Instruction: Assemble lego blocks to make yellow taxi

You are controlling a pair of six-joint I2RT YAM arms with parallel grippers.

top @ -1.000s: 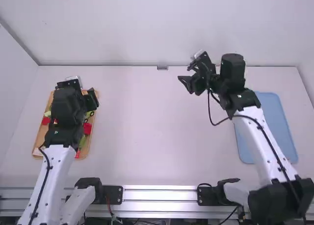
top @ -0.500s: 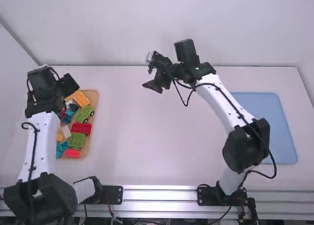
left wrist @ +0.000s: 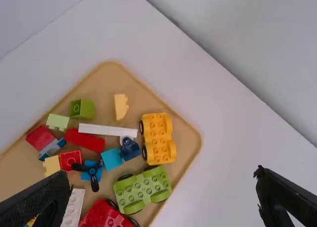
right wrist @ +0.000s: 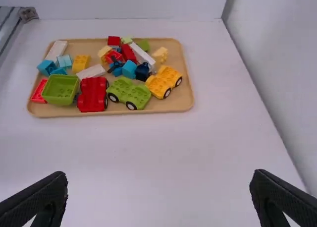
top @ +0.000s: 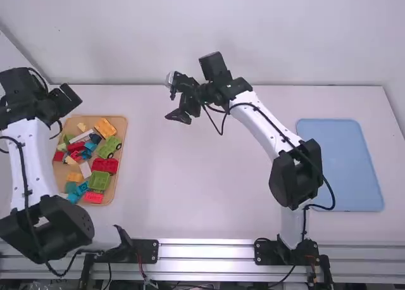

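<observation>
Your left gripper (left wrist: 162, 173) has its fingers spread wide with nothing between them, and your right gripper (right wrist: 158, 174) is just as wide and empty. Take 12 o'clock as straight ahead across the table. The wooden tray (top: 121, 176) lies at 9 o'clock, with the yellow car base (top: 105, 127) at its 1 o'clock corner, wheels down. Just beside the base sit the green car base (left wrist: 141, 190) and the dark blue block (left wrist: 130, 148), so you have less finger room there than along the outer side. Watch the raised rim too.

You look to be at the very start, picking parts; nothing is built. Next, centre one gripper over the yellow base and lower it squarely, or you may nudge its neighbours. Toward 3 o'clock from the tray, the white table (top: 209, 176) gives you open room to build; the blue mat (top: 342, 163) lies farther that way, while the back wall (top: 209, 37) limits you at 12.
</observation>
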